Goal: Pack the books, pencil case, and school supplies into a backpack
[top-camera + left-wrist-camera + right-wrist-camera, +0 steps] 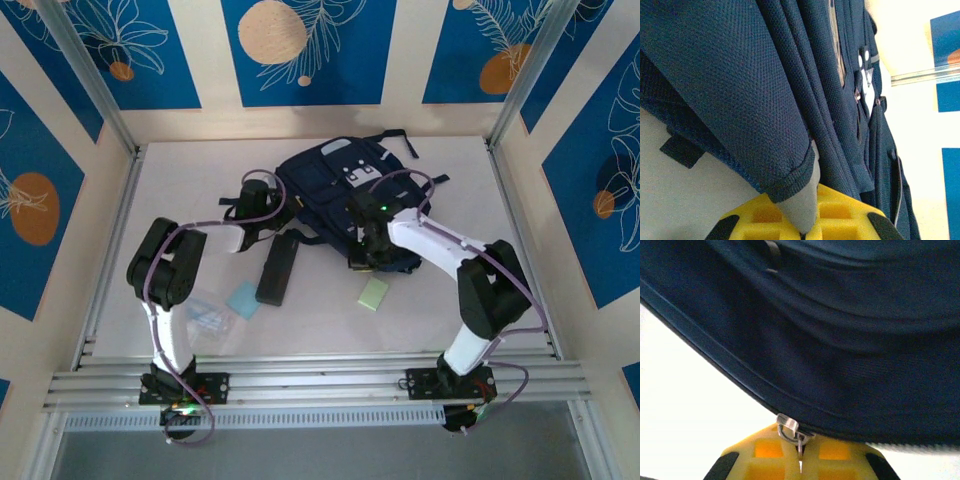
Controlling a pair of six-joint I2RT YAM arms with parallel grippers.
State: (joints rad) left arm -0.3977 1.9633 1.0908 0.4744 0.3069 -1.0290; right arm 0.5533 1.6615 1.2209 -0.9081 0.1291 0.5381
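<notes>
Yellow pads point(840, 215) of the left tool point(809, 230) meet at the bottom middle of the left wrist view. They are pressed shut on a hem point(790, 182) of navy cloth with a grey lining, an edge of the backpack point(730, 75). I judge this pinch is there to anchor the bag and lift its edge, so it does not slide while the other side is worked.

The right tool point(800, 462), at the bottom middle of its own view, is also closed. Its tips nip a small metal zipper pull point(788, 429) on the bag's seam, which looks like the hold needed to run the zip along. Whether the zip has parted at all I cannot tell.

From above, the backpack lies flat in the upper middle of the bench point(180, 190), with one tool at its left side and the other at its lower edge.

- **Pencil case** point(278, 268): black, lying just below the bag's lower left.
- **Blue pad** point(243, 299): beside the case's lower end.
- **Clear plastic piece** point(205, 313): further left.
- **Green pad** point(374, 293): below the bag's lower edge.

All four lie close by, probably so each needs only a short carry once the mouth is open.
</notes>
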